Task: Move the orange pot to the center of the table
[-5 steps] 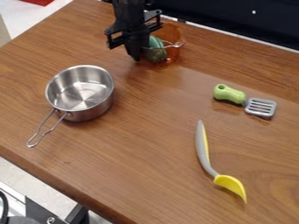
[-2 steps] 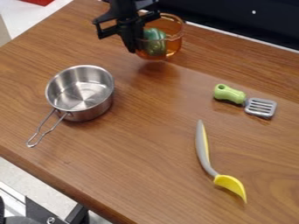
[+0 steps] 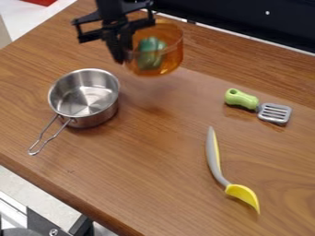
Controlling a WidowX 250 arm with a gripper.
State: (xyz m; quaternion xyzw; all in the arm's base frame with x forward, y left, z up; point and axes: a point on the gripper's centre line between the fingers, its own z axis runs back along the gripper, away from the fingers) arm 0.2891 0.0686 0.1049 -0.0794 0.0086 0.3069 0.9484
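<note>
Near the top of the camera view, left of centre, my gripper (image 3: pixel 125 57) is shut on the left side of the orange pot (image 3: pixel 167 61). The pot is see-through and hangs above the table (image 3: pixel 154 170), up and to the right of the metal saucepan. Inside it lies a green object (image 3: pixel 150 51), partly seen through the orange wall. The pot's side at the gripper is partly hidden by the black fingers.
A metal saucepan (image 3: pixel 89 120) stands at the left, its wire handle toward the front left. A green-handled slotted turner (image 3: pixel 242 99) lies at the right, and a grey and yellow spoon (image 3: pixel 213 156) in front of it. A dark panel (image 3: pixel 258 23) borders the back edge.
The orange pot has risen off the table with my gripper, and both have shifted left and somewhat toward the front. The green object has moved along inside the pot.
</note>
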